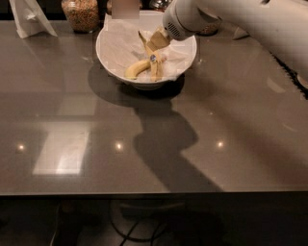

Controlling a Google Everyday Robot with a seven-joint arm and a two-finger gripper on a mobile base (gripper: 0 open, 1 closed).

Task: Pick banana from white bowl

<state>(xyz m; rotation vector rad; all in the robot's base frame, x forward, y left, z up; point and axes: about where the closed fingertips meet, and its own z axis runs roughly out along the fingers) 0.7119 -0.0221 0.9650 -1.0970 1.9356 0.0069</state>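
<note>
**Desk:** Item one, the gripper. Where do you have it?

**Operator:** I log the gripper (157, 42) on the end of the white arm (240, 19), which comes in from the far right corner of the table (72, 120). It sits low over the far side of the white bowl (103, 57), right against the upper end of the banana (155, 67). Jaws: I cannot tell whether they are apart or clamped.

**Desk:** Item two, the banana.

**Operator:** It is inside the white bowl, on the paper liner (120, 45). The bowl stands near the far edge, about midway along it. The banana's dark stem points towards the far edge and a small blue sticker shows on its body. The lower end lies by the near rim.

**Desk:** Anything crowding it?

**Operator:** A second banana (136, 70), shorter, lies in the same bowl and touches the first at the near end, angled off to the left. The bowl's rim rings both.

**Desk:** Surroundings?

**Operator:** There is a glass jar (81, 13) of grains at the far edge, just left of the bowl, and white folded paper (30, 17) in the far left corner. The arm's shadow (163, 139) runs from the bowl towards the near edge. Small light spots (118, 145) show on the glossy top.
</note>
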